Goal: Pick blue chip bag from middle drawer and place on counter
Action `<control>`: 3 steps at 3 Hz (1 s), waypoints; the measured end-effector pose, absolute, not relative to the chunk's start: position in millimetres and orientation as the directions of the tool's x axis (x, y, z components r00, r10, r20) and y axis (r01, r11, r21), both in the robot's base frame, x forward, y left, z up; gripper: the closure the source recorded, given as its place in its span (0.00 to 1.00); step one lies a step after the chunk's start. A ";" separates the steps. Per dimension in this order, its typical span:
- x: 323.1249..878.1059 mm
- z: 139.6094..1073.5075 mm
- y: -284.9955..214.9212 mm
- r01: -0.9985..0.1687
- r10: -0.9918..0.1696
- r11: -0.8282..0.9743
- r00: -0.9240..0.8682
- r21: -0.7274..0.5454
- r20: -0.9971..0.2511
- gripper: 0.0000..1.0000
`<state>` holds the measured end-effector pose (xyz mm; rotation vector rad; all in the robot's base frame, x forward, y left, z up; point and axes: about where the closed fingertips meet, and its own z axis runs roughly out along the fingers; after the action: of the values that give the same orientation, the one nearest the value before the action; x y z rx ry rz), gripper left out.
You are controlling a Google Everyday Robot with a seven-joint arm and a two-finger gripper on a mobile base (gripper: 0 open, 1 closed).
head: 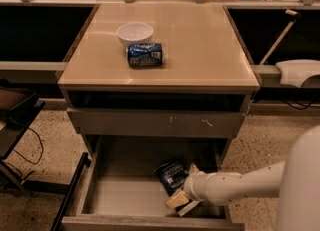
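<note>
The blue chip bag [170, 173] lies on the grey floor of the open middle drawer [120, 195], right of its middle, with the white lettering facing up. My gripper [180, 197] reaches in from the right on a white arm. It sits low in the drawer, right against the bag's near right end, and hides part of it. The beige counter [205, 40] tops the cabinet above.
A white bowl [134, 32] and a blue soda can [145, 55] on its side sit on the counter's left half. A shut grey drawer front with whitish scuffs [160, 122] overhangs the open drawer. A dark stand [15, 120] is at the left.
</note>
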<state>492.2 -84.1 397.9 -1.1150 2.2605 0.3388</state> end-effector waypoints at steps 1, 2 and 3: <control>513.7 395.8 -86.6 -0.753 -0.662 0.640 -0.440 -0.152 -0.607 0.00; 515.9 388.9 -84.1 -0.768 -0.673 0.626 -0.445 -0.135 -0.591 0.00; 525.5 363.2 -89.1 -0.785 -0.716 0.612 -0.495 -0.100 -0.492 0.00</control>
<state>525.5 -89.1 363.2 -1.1845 2.3458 0.1874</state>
